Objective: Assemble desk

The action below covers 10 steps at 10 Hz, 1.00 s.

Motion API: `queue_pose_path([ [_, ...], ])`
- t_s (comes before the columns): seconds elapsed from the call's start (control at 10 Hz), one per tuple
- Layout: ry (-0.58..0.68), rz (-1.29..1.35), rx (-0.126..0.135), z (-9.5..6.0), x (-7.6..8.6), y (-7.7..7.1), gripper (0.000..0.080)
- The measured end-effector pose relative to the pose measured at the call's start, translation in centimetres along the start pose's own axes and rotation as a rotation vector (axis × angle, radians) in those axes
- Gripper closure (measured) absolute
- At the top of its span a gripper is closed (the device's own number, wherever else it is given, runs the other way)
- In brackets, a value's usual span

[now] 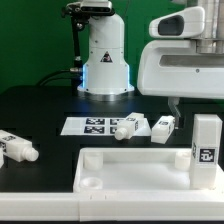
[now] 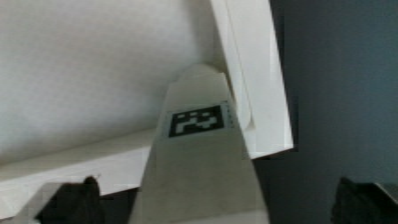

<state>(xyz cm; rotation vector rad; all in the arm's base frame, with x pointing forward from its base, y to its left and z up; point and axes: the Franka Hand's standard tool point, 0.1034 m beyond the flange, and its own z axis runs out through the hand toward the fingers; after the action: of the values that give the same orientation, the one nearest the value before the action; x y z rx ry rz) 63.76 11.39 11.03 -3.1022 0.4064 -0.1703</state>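
The desk's white rimmed panel (image 1: 130,175) lies flat at the front of the table. One white post leg (image 1: 206,150) with a square tag stands upright in the panel's corner on the exterior view's right. In the wrist view that leg (image 2: 205,150) rises from the panel's corner (image 2: 249,90) toward the camera. My gripper (image 2: 217,205) is open around it, and each dark fingertip (image 2: 71,203) stands clear of the leg with a gap on both sides. The arm's white hand (image 1: 185,60) hangs above the leg.
Three loose tagged legs lie on the black table: one at the exterior view's left (image 1: 15,147), one on the marker board (image 1: 125,127), one beside it (image 1: 165,125). The marker board (image 1: 92,125) lies behind the panel. The white robot base (image 1: 105,60) stands at the back.
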Motion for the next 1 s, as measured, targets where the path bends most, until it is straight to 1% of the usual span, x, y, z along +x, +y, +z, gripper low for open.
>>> queue_pose_path([
  [0.1,0.0,0.003,0.0,0.0,0.0,0.0,0.0151],
  [0.2,-0.001,0.041,0.001,0.0,0.0,0.0,0.0271],
  [0.3,-0.001,0.102,0.001,0.0,0.0,-0.1,0.0411],
  [0.4,-0.003,0.161,-0.003,0.1,-0.1,0.1,0.0508],
  [0.6,-0.012,0.26,-0.019,0.1,0.1,1.0,0.0508],
  [0.7,-0.016,0.279,-0.023,0.1,0.2,1.2,0.0508],
  [0.8,-0.015,0.306,-0.027,0.1,0.2,1.5,0.0508],
  [1.0,-0.015,0.299,-0.028,0.1,0.3,1.6,0.0508],
])
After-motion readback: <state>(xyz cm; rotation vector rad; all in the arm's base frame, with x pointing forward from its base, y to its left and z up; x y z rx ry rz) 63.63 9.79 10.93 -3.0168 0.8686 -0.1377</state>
